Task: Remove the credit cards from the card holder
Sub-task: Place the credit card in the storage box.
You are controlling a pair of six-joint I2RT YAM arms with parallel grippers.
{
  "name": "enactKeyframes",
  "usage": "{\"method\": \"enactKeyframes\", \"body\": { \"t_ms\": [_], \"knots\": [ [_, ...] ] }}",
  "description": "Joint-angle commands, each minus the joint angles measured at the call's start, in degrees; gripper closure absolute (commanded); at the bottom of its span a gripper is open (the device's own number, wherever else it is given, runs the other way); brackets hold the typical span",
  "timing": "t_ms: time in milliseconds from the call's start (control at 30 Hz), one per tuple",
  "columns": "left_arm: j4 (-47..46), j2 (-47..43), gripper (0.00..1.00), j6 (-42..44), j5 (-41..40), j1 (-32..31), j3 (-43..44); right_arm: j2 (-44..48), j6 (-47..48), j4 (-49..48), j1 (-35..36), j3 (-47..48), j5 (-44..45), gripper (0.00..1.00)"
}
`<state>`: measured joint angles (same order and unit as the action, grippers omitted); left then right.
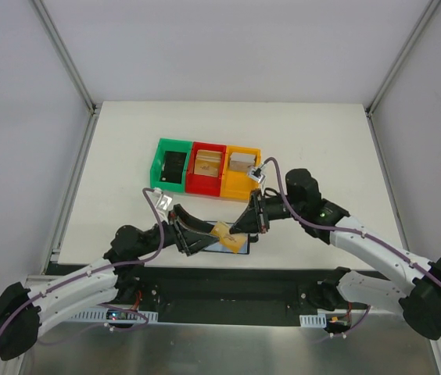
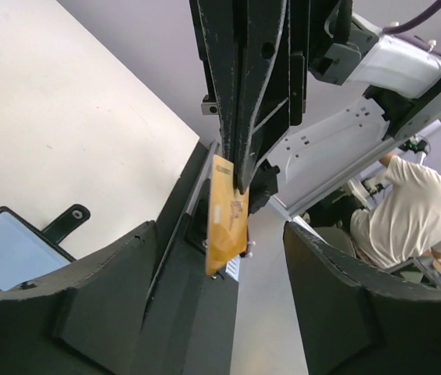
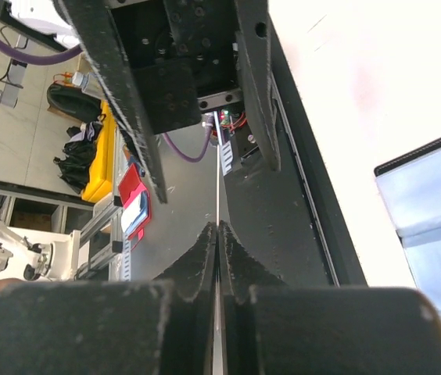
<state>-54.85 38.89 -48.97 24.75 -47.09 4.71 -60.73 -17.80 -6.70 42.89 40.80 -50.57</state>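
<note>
Here my right gripper clamps the credit card edge-on. It juts lengthwise into my left gripper (released, not touching).

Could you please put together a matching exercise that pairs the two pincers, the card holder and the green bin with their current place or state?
Things:
1. left pincer
2. right pincer
3. card holder
4. green bin

Places or states:
A. lying open on the table
B. shut on a credit card
C. directly left of the red bin
D. open, fingers apart

Pairs: 1-D, 2-B, 3-A, 4-C.
</note>
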Motion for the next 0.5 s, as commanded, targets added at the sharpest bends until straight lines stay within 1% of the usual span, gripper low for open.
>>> {"method": "enactKeyframes", "body": {
  "t_ms": [0,33,67,100,167,233,267,300,400,467],
  "knots": [
    [7.80,-8.11,0.34,1.59,-3.56,1.91,0.74,0.26,0.75,2.47,-2.28,3.84,1.08,1.00],
    [12.44,-10.66,0.34,2.29,-5.22,2.61,1.26,0.35,1.62,4.22,-3.07,4.81,2.48,0.99],
    [20.14,-15.12,0.34,3.00,-8.11,2.88,1.96,0.44,3.11,6.15,-3.78,6.12,5.10,0.99],
    [25.53,-18.47,0.34,3.96,-11.88,2.97,2.67,0.52,4.95,9.13,-4.30,7.62,8.78,1.00],
    [38.61,-24.19,0.37,4.93,-20.40,2.97,4.86,0.61,11.70,12.83,-4.14,10.34,17.73,1.00],
    [48.30,-28.24,0.39,4.68,-28.49,2.88,7.23,-0.17,23.01,14.87,-2.47,12.81,26.71,1.00],
    [50.69,-29.74,0.39,5.11,-30.97,2.88,8.03,-1.22,31.08,15.57,-1.68,14.21,27.62,1.00],
    [52.81,-30.71,0.39,5.29,-32.65,2.88,8.56,-2.19,37.25,15.92,-1.24,15.53,28.93,1.00],
    [57.12,-32.30,0.41,3.89,-36.52,2.97,9.26,-8.24,47.56,18.73,-1.58,22.02,29.74,1.00],
    [58.36,-32.57,0.41,3.01,-37.49,2.97,9.18,-13.86,53.19,22.94,-1.67,28.25,27.73,1.00]
  ]
}}
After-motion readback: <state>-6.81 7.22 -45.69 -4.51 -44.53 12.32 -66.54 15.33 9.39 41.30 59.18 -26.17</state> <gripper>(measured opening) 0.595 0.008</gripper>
